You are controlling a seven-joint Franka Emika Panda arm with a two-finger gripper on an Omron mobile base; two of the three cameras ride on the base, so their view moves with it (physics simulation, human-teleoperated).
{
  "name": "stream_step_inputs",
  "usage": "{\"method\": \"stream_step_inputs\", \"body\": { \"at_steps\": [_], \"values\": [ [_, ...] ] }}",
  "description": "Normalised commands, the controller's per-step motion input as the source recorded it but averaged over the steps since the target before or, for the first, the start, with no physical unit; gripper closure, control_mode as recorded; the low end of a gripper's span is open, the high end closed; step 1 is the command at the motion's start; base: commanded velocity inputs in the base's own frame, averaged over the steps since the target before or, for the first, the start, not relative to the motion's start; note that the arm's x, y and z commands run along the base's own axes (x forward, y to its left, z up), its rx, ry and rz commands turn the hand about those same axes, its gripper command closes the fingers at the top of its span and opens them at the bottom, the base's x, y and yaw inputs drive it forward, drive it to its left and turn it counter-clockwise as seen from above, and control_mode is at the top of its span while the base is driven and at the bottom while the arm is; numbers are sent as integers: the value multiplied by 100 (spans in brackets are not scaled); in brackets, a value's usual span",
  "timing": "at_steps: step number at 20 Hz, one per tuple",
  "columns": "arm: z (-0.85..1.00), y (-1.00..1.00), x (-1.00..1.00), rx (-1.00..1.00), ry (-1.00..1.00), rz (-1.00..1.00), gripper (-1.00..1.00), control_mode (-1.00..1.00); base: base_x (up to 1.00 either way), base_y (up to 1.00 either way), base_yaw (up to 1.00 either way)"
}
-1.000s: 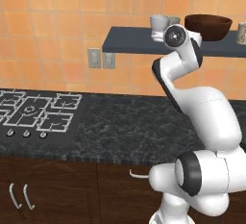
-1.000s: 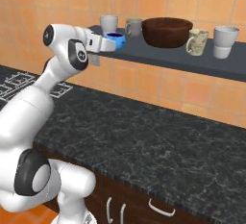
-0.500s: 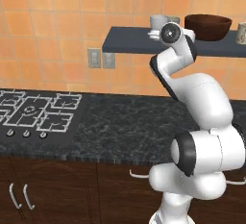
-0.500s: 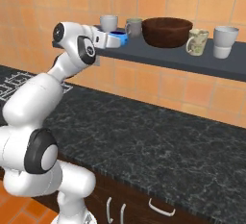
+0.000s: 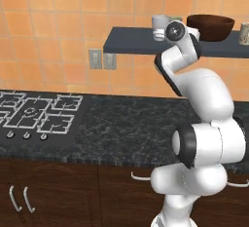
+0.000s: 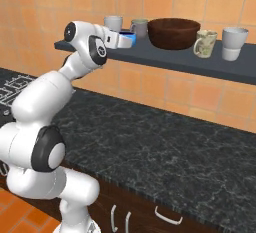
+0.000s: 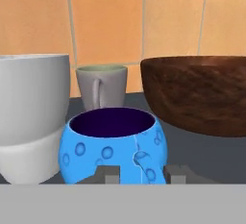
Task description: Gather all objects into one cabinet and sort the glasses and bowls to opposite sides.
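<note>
orange tile backs a dark shelf board (image 6: pixel 170 59) above the black stone counter (image 6: pixel 165 142). nearest the hand, the gripper (image 7: pixel 142 174) sits low around the small blue bowl (image 7: pixel 114 145), which rests on the board; a finger tip (image 7: pixel 111 174) shows on each side of its near wall, with what looks like a sliver of slack, so the jaws read as easing apart, though whether they still touch the bowl i cannot tell. half a second ago the arm was carrying the bowl up to the shelf edge; now it looks set down, so this item seems delivered.

beside the bowl stands a pale cup (image 7: pixel 32 115), just behind it a grey mug (image 7: pixel 102 86), and on the other side the big brown bowl (image 7: pixel 198 93). farther along stand the beige mug (image 6: pixel 205 43) and another pale cup (image 6: pixel 233 43). with cups at both ends, the sorting looks unfinished.
</note>
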Motion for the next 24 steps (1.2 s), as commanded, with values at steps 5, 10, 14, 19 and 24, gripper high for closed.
{"method": "stream_step_inputs", "body": {
  "at_steps": [5,10,14,19,24],
  "values": [
    [-12,1,31,0,0,0,-100,-100,0,0,0],
    [0,0,1,0,0,2,-100,-100,0,0,0],
    [0,0,-14,-1,0,5,-100,-100,0,0,0],
    [0,0,-27,-3,0,8,-100,-100,0,0,0],
    [0,-1,-34,-5,0,2,-100,-100,0,0,0]
  ]
}}
